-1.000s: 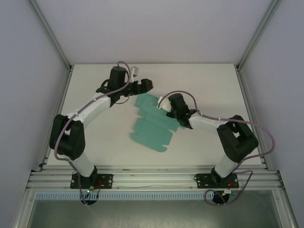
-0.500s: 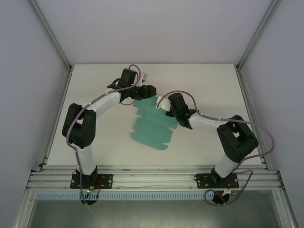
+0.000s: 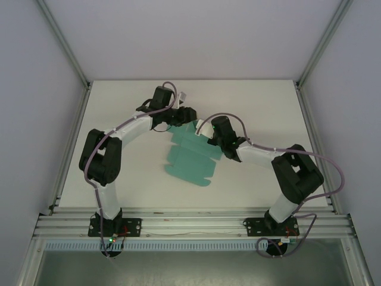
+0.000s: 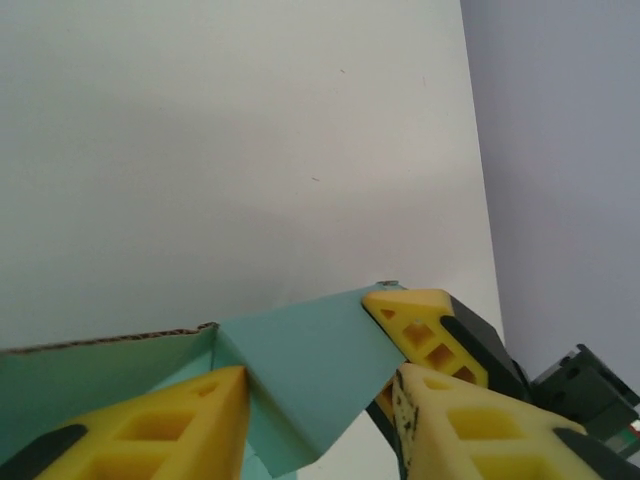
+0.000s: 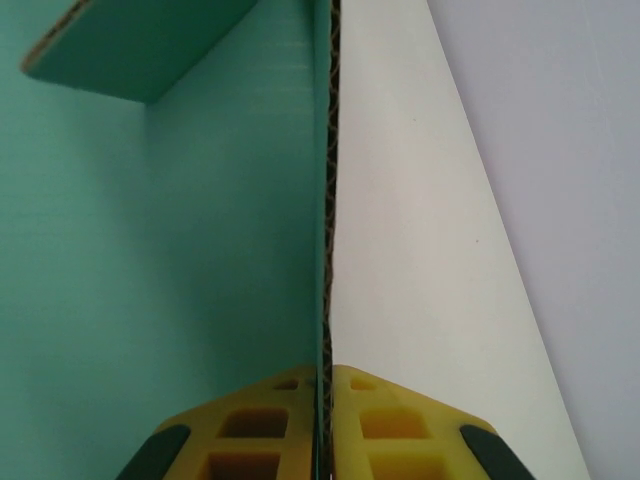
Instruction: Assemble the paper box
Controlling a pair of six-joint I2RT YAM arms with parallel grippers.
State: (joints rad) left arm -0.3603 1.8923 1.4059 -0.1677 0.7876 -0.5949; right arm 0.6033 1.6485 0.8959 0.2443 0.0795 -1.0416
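Top external is where Ines begins. "The paper box (image 3: 191, 159) is a mostly flat teal sheet with flaps, lying near the middle of the table (image 3: 268, 107), between the two arms. The left gripper (image 3: 186, 114) is at its far edge, and the right gripper (image 3: 204, 130) is just beside it at the far right part of the sheet. From up there one cannot tell how the jaws stand."

"The wrist cameras give that," Tomas answers. "In the left wrist view the yellow fingers (image 4: 150, 425) stand apart, with a raised flap of the card in the gap between them. The gap is much wider than the card is thick, so the flap is straddled, not pinched. Whether it touches the left finger one cannot tell."

"And the right one?"

"The right wrist view shows its fingers (image 5: 255, 425) pressed together on the edge of an upright panel, seen edge-on. The rest of the sheet lies to the left of it and bare table to the right. That is a closed grip on the box."

"Any print?"

"The card's faces are plain teal, and the cut edge shows a brownish fluted core."
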